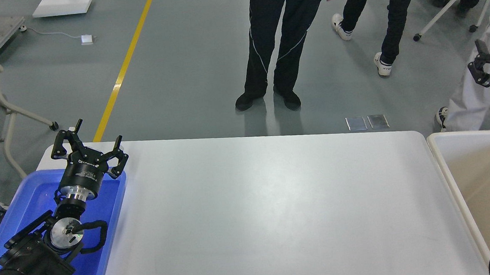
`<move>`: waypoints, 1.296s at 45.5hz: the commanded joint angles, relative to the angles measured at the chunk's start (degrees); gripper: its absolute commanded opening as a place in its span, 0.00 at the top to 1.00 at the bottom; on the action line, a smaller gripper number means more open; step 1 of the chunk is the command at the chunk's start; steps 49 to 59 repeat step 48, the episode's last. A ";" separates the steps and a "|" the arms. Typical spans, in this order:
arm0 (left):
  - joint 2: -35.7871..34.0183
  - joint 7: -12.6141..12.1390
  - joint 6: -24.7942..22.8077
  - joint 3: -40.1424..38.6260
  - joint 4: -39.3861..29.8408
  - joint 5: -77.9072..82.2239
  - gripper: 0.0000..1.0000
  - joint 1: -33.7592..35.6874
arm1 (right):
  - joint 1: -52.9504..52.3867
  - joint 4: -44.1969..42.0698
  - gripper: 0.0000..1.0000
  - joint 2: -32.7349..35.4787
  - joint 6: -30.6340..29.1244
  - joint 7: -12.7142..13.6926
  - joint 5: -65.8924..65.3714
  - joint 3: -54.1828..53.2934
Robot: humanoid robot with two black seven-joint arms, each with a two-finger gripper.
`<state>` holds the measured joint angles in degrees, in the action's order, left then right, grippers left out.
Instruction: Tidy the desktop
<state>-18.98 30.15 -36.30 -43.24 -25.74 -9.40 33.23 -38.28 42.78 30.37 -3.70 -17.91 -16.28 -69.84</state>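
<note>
Single head view, high vantage, facing forward and tilted down. Desktop [276, 213] fills the lower half of the frame, its far edge running across mid-frame, near edge cut off at the bottom. Grey floor [180, 73] takes the upper half, with a yellow line [123, 68] slanting at upper left. Blue tray [112, 215] cropped at lower left, off-white bin [445, 162] cropped at lower right. Left arm enters from bottom left, close to the lens; right arm barely enters at the right edge. No second view.
</note>
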 commanded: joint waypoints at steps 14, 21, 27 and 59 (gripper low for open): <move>0.00 0.00 0.00 0.00 -0.01 -0.01 0.00 0.00 | 9.89 -0.06 0.00 -6.90 -2.63 -8.20 -0.50 -0.21; 0.00 0.00 0.00 0.00 -0.01 -0.01 0.00 0.00 | 10.68 -0.15 0.00 -7.17 -2.98 -8.46 -2.26 3.57; 0.00 0.00 0.00 0.00 0.08 -0.01 0.00 0.00 | 10.68 -0.15 0.00 -7.17 -3.16 -9.51 -2.53 3.84; 0.00 0.00 0.00 0.00 -0.01 -0.01 0.00 0.00 | 10.51 -0.33 0.00 -7.17 -3.07 -9.78 -2.44 3.84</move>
